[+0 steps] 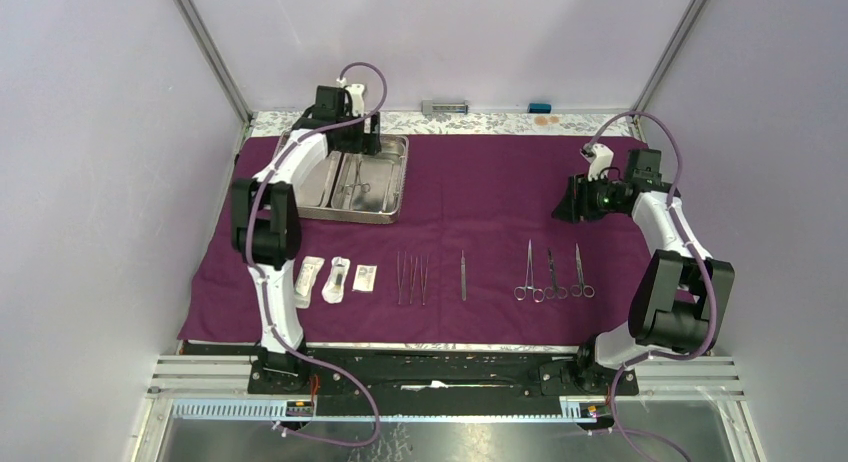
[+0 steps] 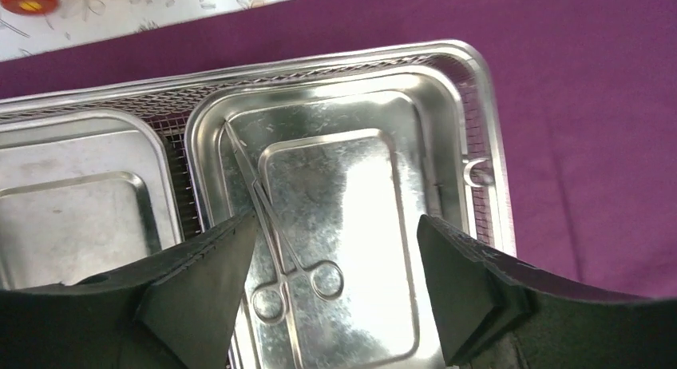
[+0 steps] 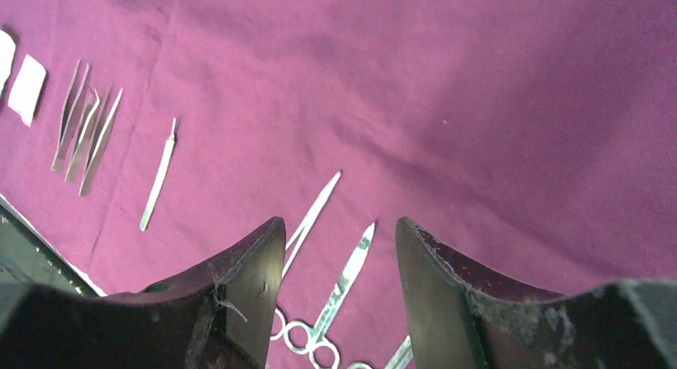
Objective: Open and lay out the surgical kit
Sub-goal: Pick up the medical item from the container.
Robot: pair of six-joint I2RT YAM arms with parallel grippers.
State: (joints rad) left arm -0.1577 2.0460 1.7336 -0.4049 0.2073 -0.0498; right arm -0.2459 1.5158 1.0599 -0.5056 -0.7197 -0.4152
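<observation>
While tray holds one forceps, three forceps outside

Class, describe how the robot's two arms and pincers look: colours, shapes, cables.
The left arm and right arm have white links with black joints; a lilac cable runs along each. The left pincer and right pincer have two broad black wedge-shaped fingers.

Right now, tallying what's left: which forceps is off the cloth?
The forceps in the steel tray, beneath the left gripper; the other three lie on the cloth.
</observation>
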